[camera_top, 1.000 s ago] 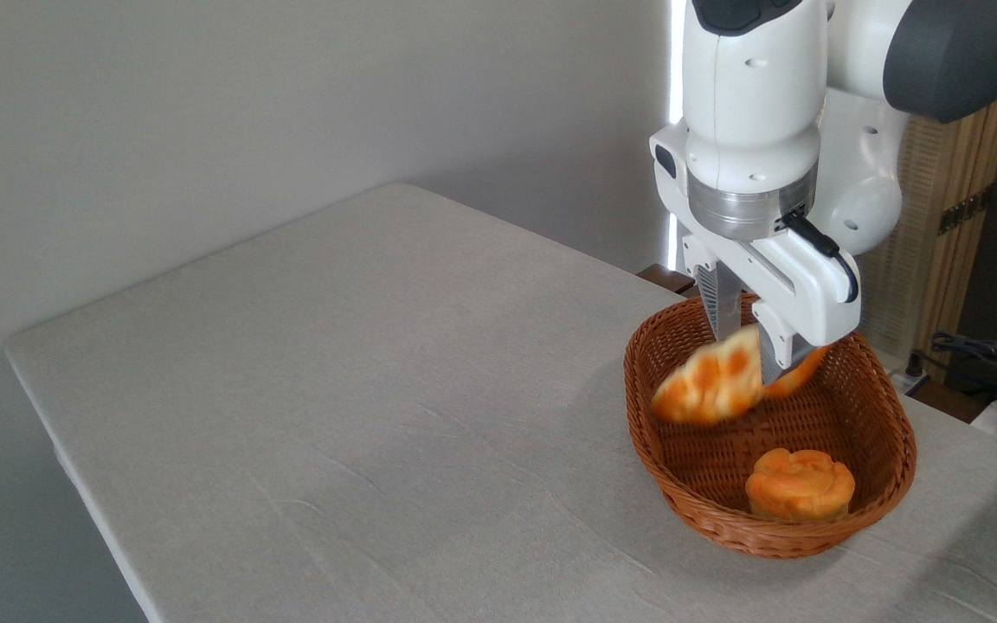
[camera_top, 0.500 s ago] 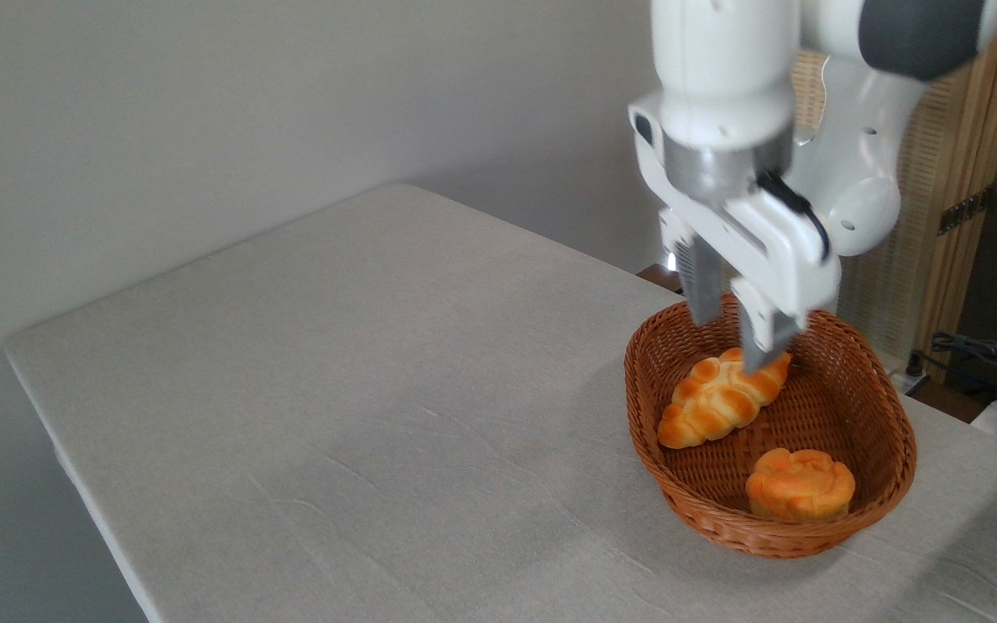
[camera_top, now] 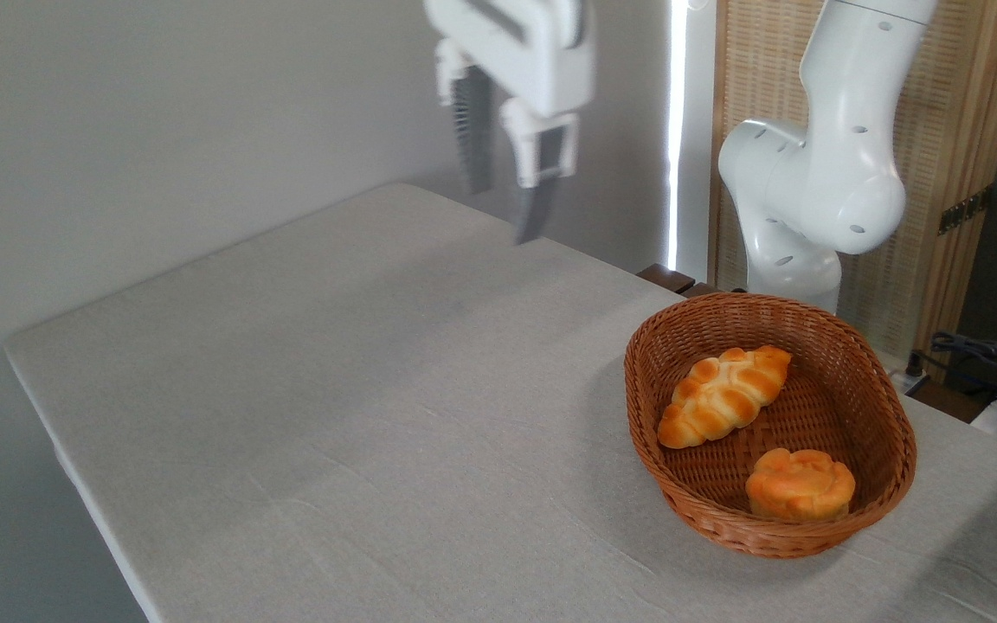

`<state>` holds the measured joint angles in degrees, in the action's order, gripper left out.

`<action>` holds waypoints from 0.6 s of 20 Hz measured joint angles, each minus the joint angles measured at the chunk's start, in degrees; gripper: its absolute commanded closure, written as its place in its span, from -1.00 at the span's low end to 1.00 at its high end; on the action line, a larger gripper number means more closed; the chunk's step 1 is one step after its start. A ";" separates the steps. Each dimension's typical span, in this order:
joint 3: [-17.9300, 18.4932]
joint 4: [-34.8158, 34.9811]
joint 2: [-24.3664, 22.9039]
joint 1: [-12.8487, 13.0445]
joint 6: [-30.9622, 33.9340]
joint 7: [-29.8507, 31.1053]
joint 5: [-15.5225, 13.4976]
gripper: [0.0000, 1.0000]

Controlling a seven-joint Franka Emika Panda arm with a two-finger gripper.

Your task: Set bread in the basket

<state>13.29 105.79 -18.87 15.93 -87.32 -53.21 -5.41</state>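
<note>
Listing what we find in the single fixed camera view, taking the oval brown woven wicker basket (camera_top: pixel 769 424) as our landmark; it sits on the grey cloth-covered table (camera_top: pixel 360 407), toward the table's right end.

Item one: the elongated braided golden-orange bread loaf (camera_top: pixel 723 395). We record it lying inside the basket, on the woven floor in the rear-left part, set diagonally with one tapered end toward the left wall and the other toward the back rim. Nothing grips it.

Item two: a round squat orange bun with a flower-shaped top (camera_top: pixel 800 484). We place it inside the basket too, at the front, close to the near wall and just apart from the loaf.

Item three: the white two-finger gripper (camera_top: pixel 498 203). We note it high above the table, well to the upper left of the basket, far from both baked goods. Its two dark fingers hang downward with a clear gap between them, holding nothing.

Item four: the white robot arm base and joints (camera_top: pixel 810 182), standing behind the basket, before a light wooden slatted screen (camera_top: pixel 966 173).
</note>
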 measured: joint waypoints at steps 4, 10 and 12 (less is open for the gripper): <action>-10.86 -3.81 8.17 -6.00 -3.86 6.05 -0.57 -0.99; -14.70 -6.52 12.51 -8.20 -4.76 7.54 1.18 -1.00; -14.83 -6.77 12.51 -8.33 -4.83 7.54 1.58 -1.00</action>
<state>-1.54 99.02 -6.36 7.60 -92.15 -45.67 -3.83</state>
